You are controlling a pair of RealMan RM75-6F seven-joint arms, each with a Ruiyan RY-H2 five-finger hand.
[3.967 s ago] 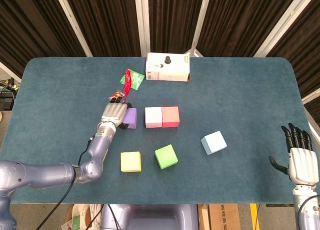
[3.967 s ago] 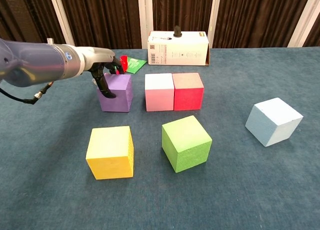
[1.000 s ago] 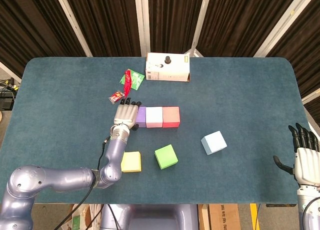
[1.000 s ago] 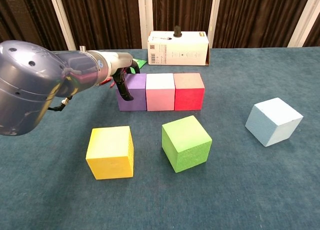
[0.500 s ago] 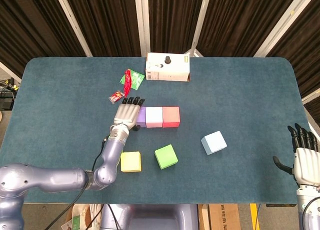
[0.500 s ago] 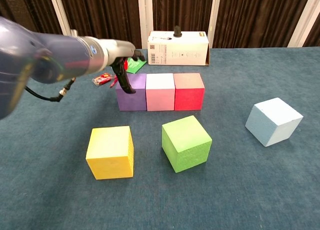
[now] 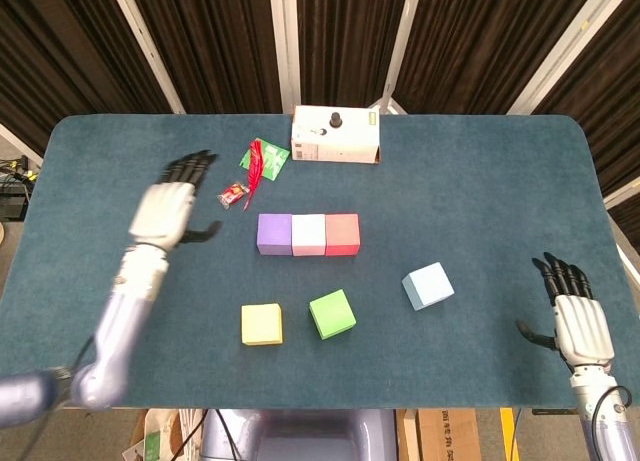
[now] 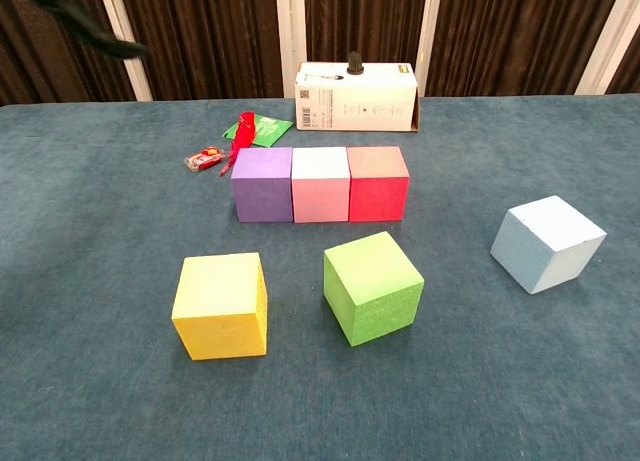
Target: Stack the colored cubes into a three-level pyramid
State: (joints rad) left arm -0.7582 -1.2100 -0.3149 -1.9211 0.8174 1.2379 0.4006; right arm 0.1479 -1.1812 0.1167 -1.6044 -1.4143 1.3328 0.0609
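— Where do the cubes sit?

— Three stand in a row touching side by side at mid-counter: the purple cube (image 7: 274, 234) on the left, the pink cube (image 7: 308, 235) in the middle, the red cube (image 7: 342, 234) on the right. Nearer, the yellow cube (image 7: 261, 324) and the green cube (image 7: 332, 314) lie apart from each other and from the row. The light blue cube (image 7: 428, 285) sits turned at an angle, well off to the right. All rest on the counter (image 7: 480, 201); none is on top of another.

— And the hands?

— The left hand (image 7: 165, 209) hovers raised at the left, well apart from the purple cube, its fingers (image 7: 190, 166) spread and holding nothing; it looks blurred. The right hand (image 7: 572, 321) is at the near right edge, fingers (image 7: 560, 276) spread, holding nothing.

— Anything else there?

— A white box (image 7: 336, 135) with a black knob at the far side, a green packet (image 7: 266, 156) with a red piece (image 7: 257, 166) on it to its left, and a small red wrapper (image 7: 232, 193) just near that.
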